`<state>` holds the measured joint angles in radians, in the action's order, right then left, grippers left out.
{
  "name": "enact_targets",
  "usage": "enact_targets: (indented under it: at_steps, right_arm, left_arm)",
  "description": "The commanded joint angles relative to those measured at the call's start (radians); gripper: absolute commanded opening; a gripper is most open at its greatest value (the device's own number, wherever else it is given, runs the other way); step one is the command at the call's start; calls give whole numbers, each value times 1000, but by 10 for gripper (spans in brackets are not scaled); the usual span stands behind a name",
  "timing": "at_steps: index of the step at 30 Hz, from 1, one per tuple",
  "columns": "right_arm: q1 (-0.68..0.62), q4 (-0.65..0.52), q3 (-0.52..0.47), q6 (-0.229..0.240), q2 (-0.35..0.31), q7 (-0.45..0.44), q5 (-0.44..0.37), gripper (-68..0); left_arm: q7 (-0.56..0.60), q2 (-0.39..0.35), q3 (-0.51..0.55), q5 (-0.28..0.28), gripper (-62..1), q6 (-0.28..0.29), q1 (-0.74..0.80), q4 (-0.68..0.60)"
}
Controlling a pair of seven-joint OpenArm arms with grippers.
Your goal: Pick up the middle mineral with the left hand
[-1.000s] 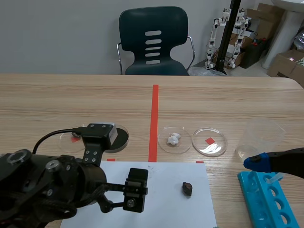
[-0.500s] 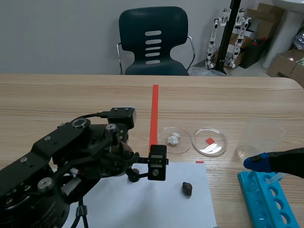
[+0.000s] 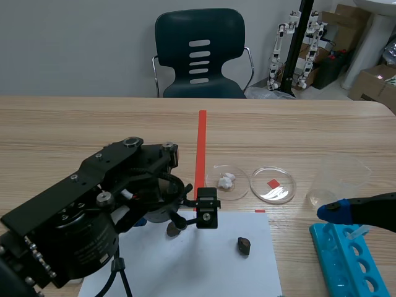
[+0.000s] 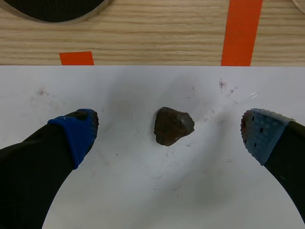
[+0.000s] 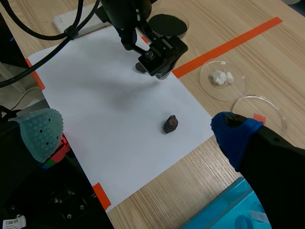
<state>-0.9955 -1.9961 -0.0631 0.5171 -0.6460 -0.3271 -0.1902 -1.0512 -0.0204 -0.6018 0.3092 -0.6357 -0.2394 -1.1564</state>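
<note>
The left end effector [image 3: 167, 224] hangs low over the white paper [image 3: 210, 266]. Its wrist view shows the fingers spread wide, the middle mineral [image 4: 173, 125] lying untouched between them. The right end effector [image 5: 138, 129] gapes open above the desk [image 5: 248, 43].

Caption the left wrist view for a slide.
Open left gripper hovers with fingers either side of a brown mineral on white paper.

Light wooden table [image 3: 74, 124] carrying a white paper sheet [image 3: 210, 269], clear round dishes [image 3: 286, 189], a clear plastic cup [image 3: 340, 176] and a blue tube rack [image 3: 328, 247].
</note>
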Motion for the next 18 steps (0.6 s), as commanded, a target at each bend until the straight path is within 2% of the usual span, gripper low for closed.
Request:
enact_targets:
  at_steps: [1,11,18]
  right_arm:
    - [1,-3,-1,0,-13,-11,-11,4]
    - [1,-3,-1,0,-13,-11,-11,4]
    - [1,-3,-1,0,-13,-11,-11,4]
  left_arm:
    - [-20,9,5,-23,14,-6,-14,-2]
    - [-23,40,5,-64,14,-5,-30,66]
    - [-23,42,5,-63,9,-5,-29,66]
